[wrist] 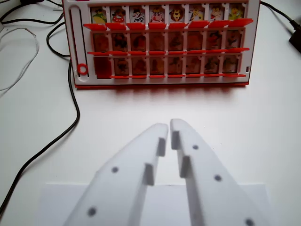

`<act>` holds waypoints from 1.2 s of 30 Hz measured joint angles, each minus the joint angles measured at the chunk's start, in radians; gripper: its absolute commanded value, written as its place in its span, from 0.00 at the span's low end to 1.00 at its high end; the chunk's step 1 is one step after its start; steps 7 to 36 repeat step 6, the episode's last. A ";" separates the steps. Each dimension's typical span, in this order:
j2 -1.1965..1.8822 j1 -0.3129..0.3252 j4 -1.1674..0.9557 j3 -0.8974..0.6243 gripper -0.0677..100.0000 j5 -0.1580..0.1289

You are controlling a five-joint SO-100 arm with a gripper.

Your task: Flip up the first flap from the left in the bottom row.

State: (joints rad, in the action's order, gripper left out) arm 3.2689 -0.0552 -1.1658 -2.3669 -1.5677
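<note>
Hovering gripper (169, 126) – jaws nearly closed, well short of flap board (162, 47)

I lose the top of the game board (162, 44) past the frame's upper edge. The pictures in its two lower rows are too dim for me to read. The black cable (61, 134) runs out at bottom left, and the arm behind the jaws is cut off below.

The white gripper (169, 126), its tips almost touching, hangs over the white table (263, 117) well short of the red game board (162, 44), whose top-row flaps stand up, with black cables (70, 113) on the wrist view's left.
</note>
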 measured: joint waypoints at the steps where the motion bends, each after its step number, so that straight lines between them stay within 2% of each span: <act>1: 0.000 -0.005 -0.009 0.011 0.00 0.000; 6: 0.000 0.021 -0.026 0.025 0.00 -0.011; 36: 0.000 0.021 -0.026 0.025 0.00 -0.011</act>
